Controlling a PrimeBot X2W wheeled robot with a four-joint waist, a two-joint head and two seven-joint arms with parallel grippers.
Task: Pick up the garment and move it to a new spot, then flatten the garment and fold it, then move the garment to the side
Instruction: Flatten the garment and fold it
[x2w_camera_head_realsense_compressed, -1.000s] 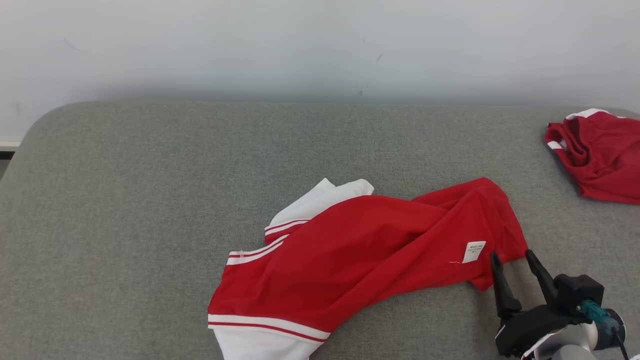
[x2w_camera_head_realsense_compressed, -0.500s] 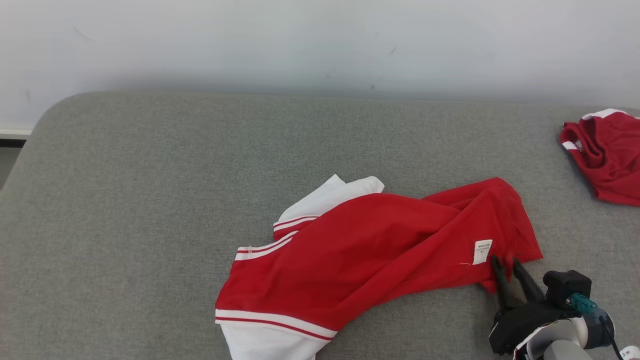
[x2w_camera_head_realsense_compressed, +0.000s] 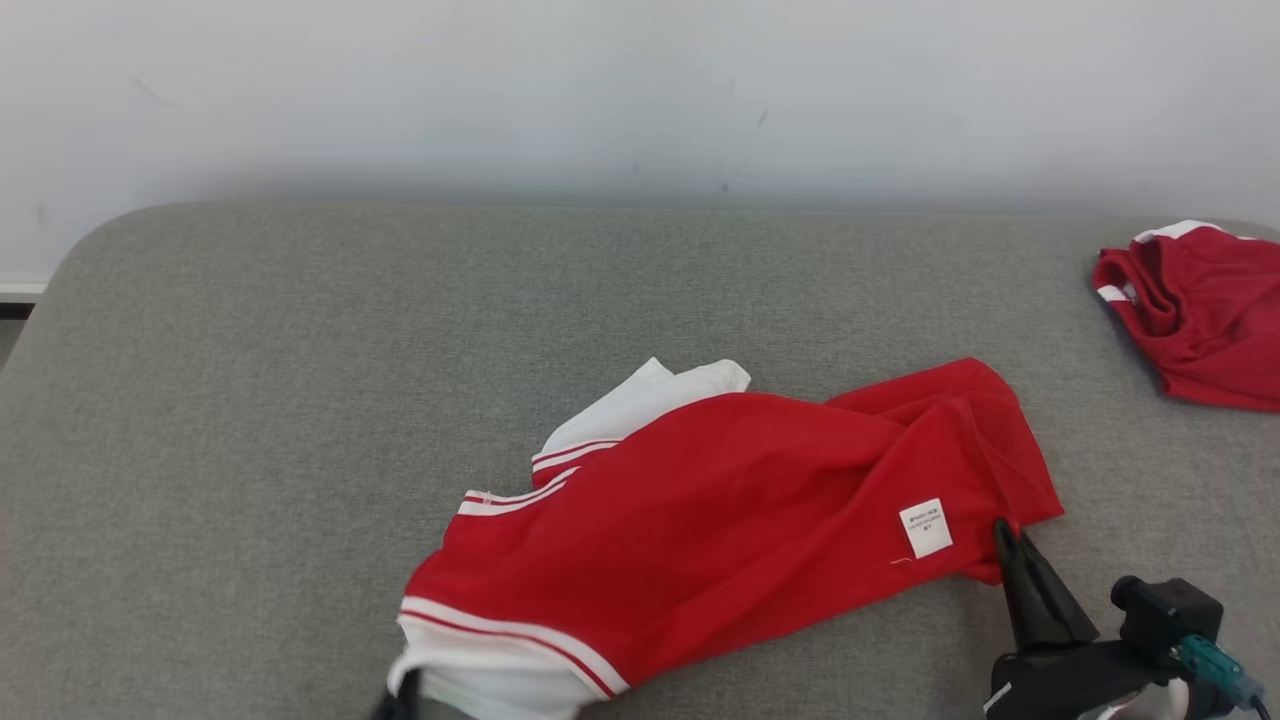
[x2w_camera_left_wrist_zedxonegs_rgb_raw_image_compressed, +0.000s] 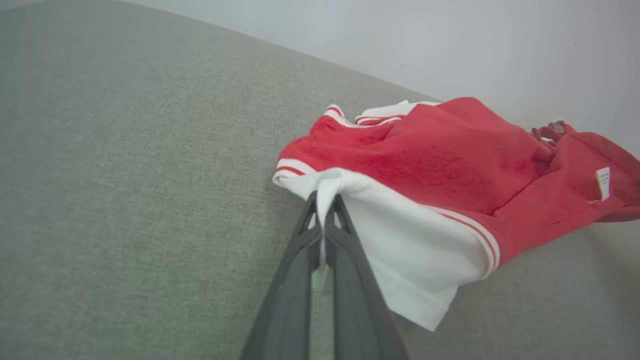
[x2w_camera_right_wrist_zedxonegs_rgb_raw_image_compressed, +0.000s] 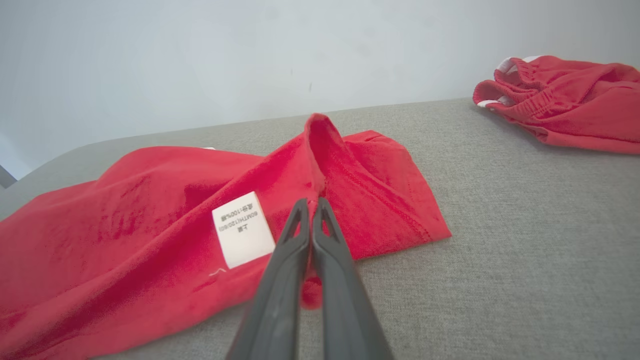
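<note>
Red-white shirt (x2w_camera_head_realsense_compressed: 720, 500) lying crumpled on grey counter (x2w_camera_head_realsense_compressed: 250, 400); left hand (x2w_camera_left_wrist_zedxonegs_rgb_raw_image_compressed: 324, 202) pinching its white edge, right hand (x2w_camera_right_wrist_zedxonegs_rgb_raw_image_compressed: 311, 204) pinching red hem (beside white label (x2w_camera_right_wrist_zedxonegs_rgb_raw_image_compressed: 242, 229)); another red garment (x2w_camera_head_realsense_compressed: 1195, 315) sitting far right.

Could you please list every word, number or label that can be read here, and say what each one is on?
"100%": on the white tag sewn to the red shirt, printed at an angle; the characters around it are too blurred to read.
"(120/60)": same tag, next line; the characters before it are unclear.
A third, short line on the tag is too small to read.
I can read no other writing.
</note>
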